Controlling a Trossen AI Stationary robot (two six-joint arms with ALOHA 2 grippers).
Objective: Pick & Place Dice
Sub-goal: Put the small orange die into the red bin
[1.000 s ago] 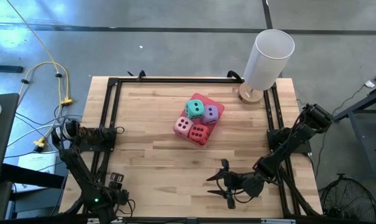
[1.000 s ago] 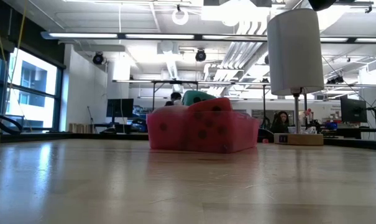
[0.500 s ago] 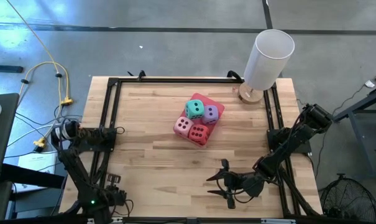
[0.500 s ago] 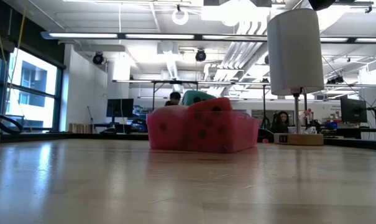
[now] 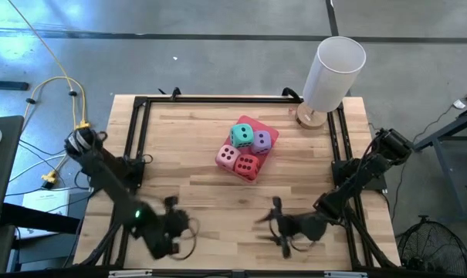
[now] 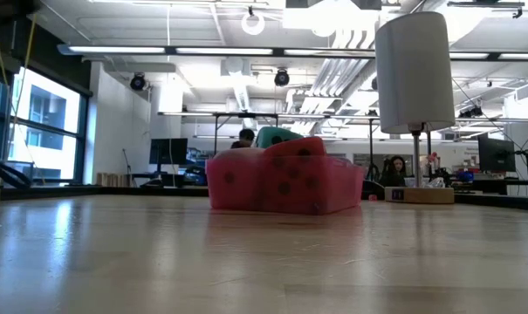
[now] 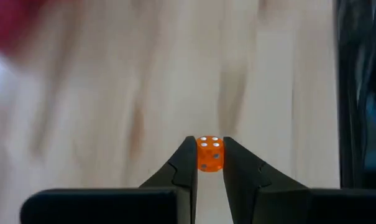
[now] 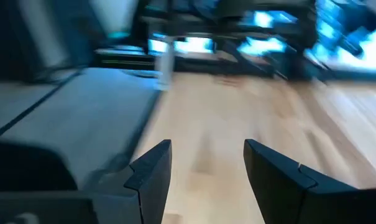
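Observation:
Four soft dice sit bunched in a pink bin with raised sides at mid-table: pale pink (image 5: 228, 157), red (image 5: 247, 164), teal (image 5: 241, 135) and purple (image 5: 262, 141). In the low view the cluster (image 6: 281, 179) shows with the teal die (image 6: 277, 137) on top. My left gripper (image 5: 174, 226) hovers near the table's near edge, left of centre, and is shut on a small orange die (image 7: 209, 154) with white pips. My right gripper (image 5: 273, 224) is open near the near edge, right of centre, holding nothing. My left gripper (image 7: 209, 146) pinches the small orange die by two opposite faces (image 7: 202, 155) between its two fingers, at their free ends. The die's white-pipped top face shows between the fingertips. The die is clear of the table.
A tall white cylinder (image 5: 335, 69) stands on a round wooden base at the far right corner. A black frame (image 5: 144, 108) runs along the table's edges. Bare wood (image 5: 187, 154) lies between the bin and both grippers. People sit in the room beyond the table.
My left arm has swung out from the near left corner, and its gripper has moved toward the table's right along the near edge, blurred by the motion. The four dice and the bin have stayed put.

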